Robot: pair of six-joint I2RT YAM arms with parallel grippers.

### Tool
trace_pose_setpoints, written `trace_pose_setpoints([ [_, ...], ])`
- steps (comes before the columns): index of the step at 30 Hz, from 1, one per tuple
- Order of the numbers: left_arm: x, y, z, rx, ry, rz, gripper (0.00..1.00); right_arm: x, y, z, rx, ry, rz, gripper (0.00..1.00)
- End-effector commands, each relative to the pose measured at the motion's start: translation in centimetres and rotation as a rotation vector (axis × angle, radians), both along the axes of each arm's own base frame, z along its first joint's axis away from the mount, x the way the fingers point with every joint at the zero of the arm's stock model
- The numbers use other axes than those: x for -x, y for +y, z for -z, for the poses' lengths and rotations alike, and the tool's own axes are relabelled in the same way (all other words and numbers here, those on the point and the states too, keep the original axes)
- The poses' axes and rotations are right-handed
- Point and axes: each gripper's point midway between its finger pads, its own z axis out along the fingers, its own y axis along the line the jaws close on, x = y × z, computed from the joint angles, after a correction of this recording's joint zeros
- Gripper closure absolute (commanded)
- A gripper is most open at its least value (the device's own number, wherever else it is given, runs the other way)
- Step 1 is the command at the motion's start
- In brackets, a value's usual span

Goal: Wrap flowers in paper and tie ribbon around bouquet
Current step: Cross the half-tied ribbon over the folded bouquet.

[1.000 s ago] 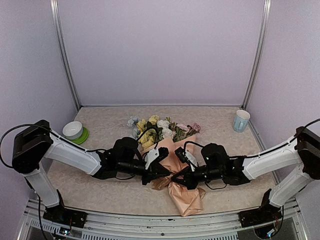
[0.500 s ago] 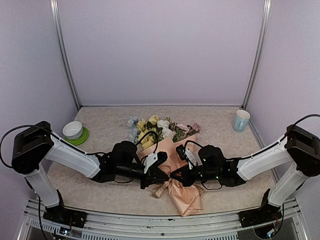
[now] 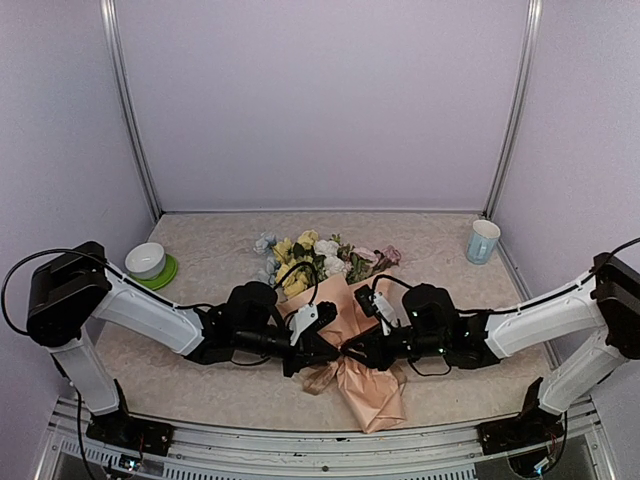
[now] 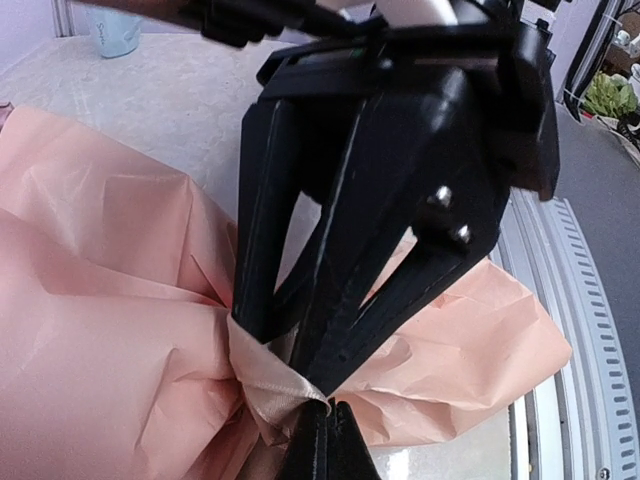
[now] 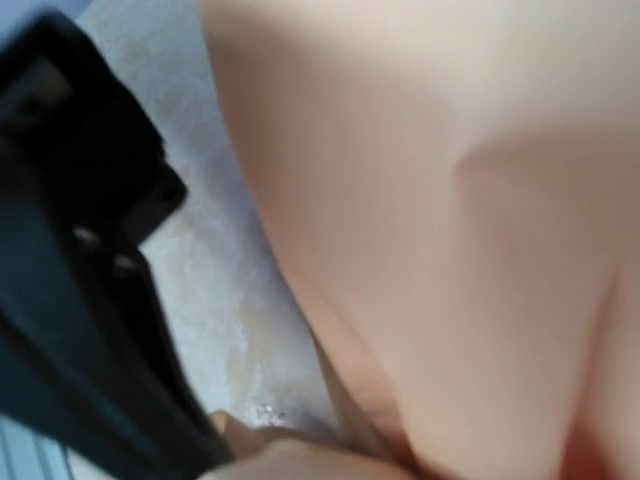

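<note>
The left claw [image 4: 325, 432] is clamped tight on the ribbon [image 4: 268, 385], its tips pinching the tan band right at the cinched waist of the bouquet [image 3: 345, 305]. The right claw [image 3: 352, 352] meets it almost tip to tip from the other side. Its jaws stand a little apart, and its own camera shows mostly blurred peach paper pressed close.

The bouquet lies near the middle of the table [image 3: 200, 385], towards the near edge. The flowers [image 3: 315, 255] point to the back wall, and the paper [image 3: 372, 395] flares out below the waist, close to the table's near edge but not over it. Both arms lie low and nearly level, reaching in from left and right.

Bare table lies open on either side of the bouquet and behind the blooms. A white bowl [image 3: 146, 259] on a green saucer [image 3: 165, 273] sits by the left edge and a cup [image 3: 482, 241] in the back right corner, both well apart from the claws
</note>
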Motion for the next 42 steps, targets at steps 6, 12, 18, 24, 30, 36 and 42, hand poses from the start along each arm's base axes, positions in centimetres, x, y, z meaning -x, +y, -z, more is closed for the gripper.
trace_pose_setpoints([
  [6, 0.2, -0.3, 0.7, -0.019, 0.018, 0.007, 1.00, 0.9, -1.3, -2.4, 0.056, -0.022, -0.030, 0.64],
  [12, 0.2, -0.3, 0.9, -0.022, 0.024, 0.003, 1.00, 1.1, -3.4, -0.6, 0.185, -0.032, -0.063, 0.55],
  [18, 0.2, -0.3, 0.8, -0.022, 0.024, 0.003, 1.00, -0.1, -5.0, 0.9, 0.278, -0.084, -0.064, 0.59],
  [24, 0.1, -0.3, 0.6, -0.020, 0.025, 0.000, 1.00, -0.6, -3.8, 1.3, 0.281, -0.106, -0.108, 0.76],
  [30, 0.1, -0.3, 0.4, -0.018, 0.018, 0.002, 1.00, -0.9, -3.3, 1.1, 0.264, -0.124, -0.118, 0.88],
  [36, 0.1, -0.4, 0.4, -0.014, 0.021, 0.001, 1.00, -0.2, -2.2, 0.0, 0.198, -0.132, -0.171, 0.96],
  [42, -0.1, -0.5, 0.0, -0.006, 0.010, -0.004, 1.00, 0.4, -1.7, 0.2, 0.167, -0.108, -0.203, 0.92],
])
